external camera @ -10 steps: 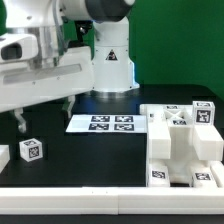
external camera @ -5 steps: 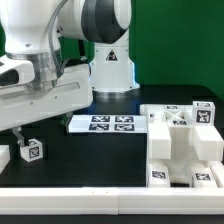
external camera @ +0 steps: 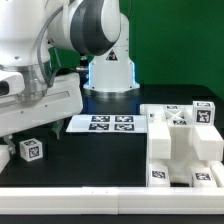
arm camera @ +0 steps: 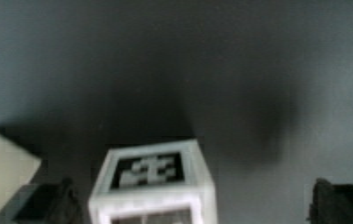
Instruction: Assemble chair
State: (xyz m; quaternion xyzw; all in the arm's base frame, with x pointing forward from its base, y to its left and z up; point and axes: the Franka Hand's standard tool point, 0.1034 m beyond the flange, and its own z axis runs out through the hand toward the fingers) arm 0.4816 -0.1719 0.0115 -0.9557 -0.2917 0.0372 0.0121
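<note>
At the exterior view's left, the big white robot arm has swung lower and further toward the near table edge over the last second, so that its two-finger gripper (external camera: 12, 143) now hangs just above and beside a small white plastic block bearing a black-and-white square tag (external camera: 32, 150), which has not moved on the black table (external camera: 100, 160). A second white piece (external camera: 4, 157) sits at the very edge of that view, cut off by the frame. In the wrist view the same tagged block (arm camera: 152, 180) lies between the dark fingertips (arm camera: 48, 205), which stand spread well apart and hold nothing; the picture is blurred, so whether the block is truly centred between them is hard to say. Further right, the marker board (external camera: 104, 124) lies flat and untouched. At the exterior view's right stands the stepped white chair structure of tagged panels and bars (external camera: 185, 140), well apart from the gripper. The shift reads as an approach for a pick: the loose block looks to be the next part to be fetched, and the grasp is not yet made.
</note>
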